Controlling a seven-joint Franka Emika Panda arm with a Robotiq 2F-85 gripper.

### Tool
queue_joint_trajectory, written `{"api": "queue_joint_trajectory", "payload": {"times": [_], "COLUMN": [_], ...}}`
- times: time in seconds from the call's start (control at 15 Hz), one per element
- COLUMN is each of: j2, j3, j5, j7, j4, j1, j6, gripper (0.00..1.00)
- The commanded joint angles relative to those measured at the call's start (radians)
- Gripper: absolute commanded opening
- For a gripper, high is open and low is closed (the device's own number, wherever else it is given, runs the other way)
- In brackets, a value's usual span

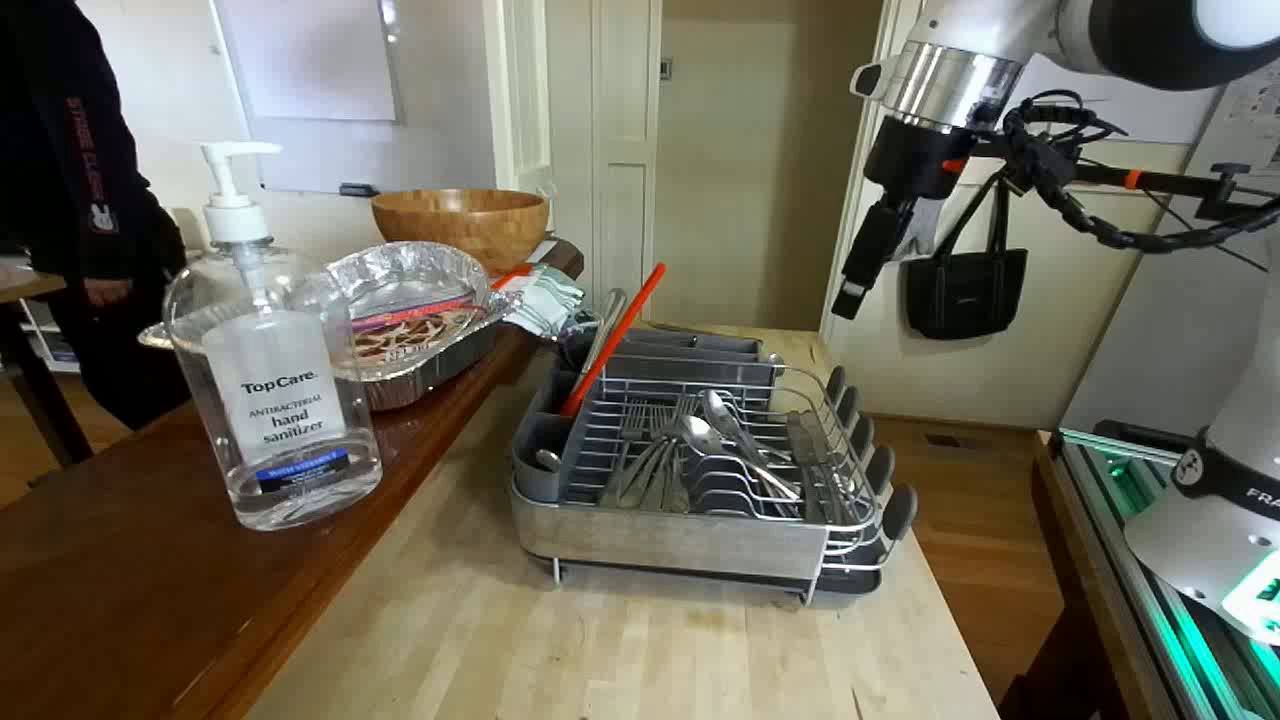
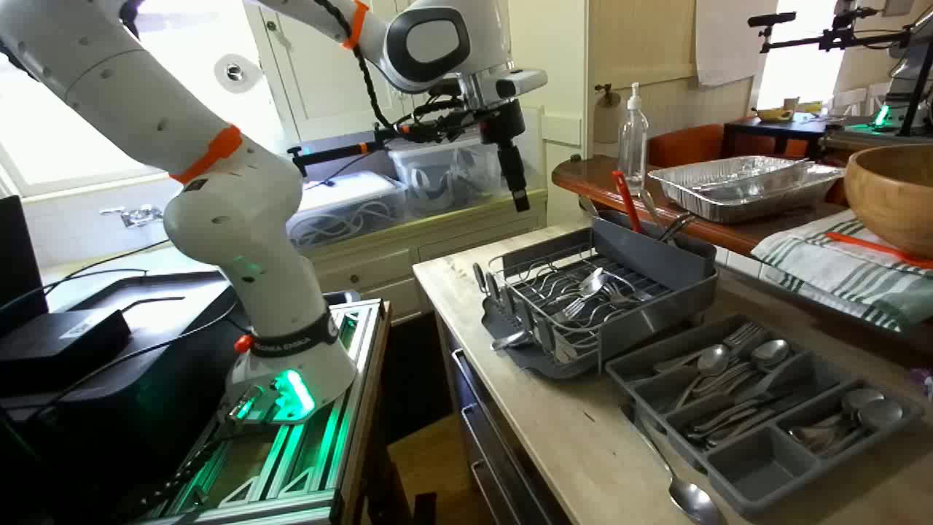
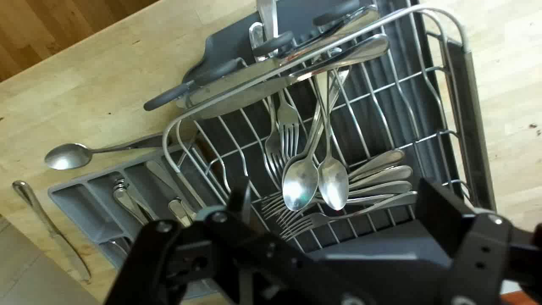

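Observation:
My gripper [image 3: 341,203] is open with nothing between its fingers, high above a grey dish rack [image 1: 670,545]. It also shows in both exterior views [image 1: 850,298] [image 2: 520,200], touching nothing. In the wrist view, two spoons [image 3: 300,184] [image 3: 333,183] lie bowls-down the picture between the fingers. They rest over several forks [image 3: 381,186] in the rack. Two more forks [image 3: 288,123] lie beside the spoon handles. Knives [image 3: 241,99] stand along the rack's edge. A red-handled utensil [image 1: 615,340] leans in the rack's side holder, which also shows in an exterior view [image 2: 625,197].
A grey cutlery tray [image 2: 762,463] with sorted cutlery stands beside the rack. A loose spoon [image 2: 692,499] and a knife [image 3: 55,231] lie on the table. A sanitizer bottle [image 1: 290,440], foil trays [image 1: 430,375], wooden bowl [image 1: 460,220] and striped towel [image 2: 860,262] stand on the raised counter.

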Motion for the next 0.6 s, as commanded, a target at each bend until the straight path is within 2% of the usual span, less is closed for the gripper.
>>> {"api": "queue_joint_trajectory", "payload": {"times": [0.0,0.4,0.53], "j2": [0.001,0.001,0.026], "j3": [-0.015,-0.015,-0.036], "j5": [-0.011,-0.011,0.002], "j7": [0.008,0.008,-0.02], "j4": [0.001,0.001,0.013], "j1": [0.015,0.015,0.018], "j6": [-0.003,-0.003,0.008], "gripper": [1.0,1.0,1.0]}}
